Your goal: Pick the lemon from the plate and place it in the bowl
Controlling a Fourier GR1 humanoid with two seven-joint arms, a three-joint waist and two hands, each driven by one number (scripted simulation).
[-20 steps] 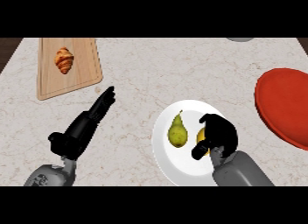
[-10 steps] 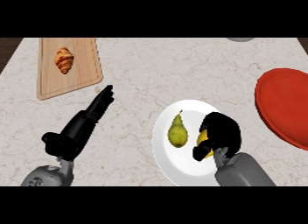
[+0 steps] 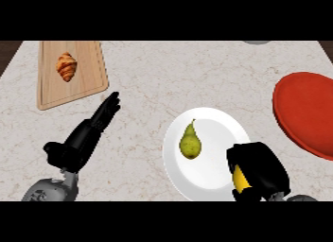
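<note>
A white plate (image 3: 214,127) lies right of centre with a green pear (image 3: 189,143) on its left half. My right hand (image 3: 260,166) sits over the plate's lower right edge, fingers curled round the yellow lemon (image 3: 240,179), of which only a strip shows. The red bowl (image 3: 314,113) stands at the right edge, apart from the hand. My left hand (image 3: 89,133) rests open on the counter left of the plate, fingers straight and pointing up-right.
A wooden cutting board (image 3: 70,73) with a croissant (image 3: 66,66) lies at the upper left. A grey object (image 3: 257,42) shows partly at the top edge. Marble counter (image 3: 169,75) stretches between the board and the bowl.
My right hand has drawn back toward the lower edge with the lemon inside its fingers. The left hand, pear and bowl have not moved.
</note>
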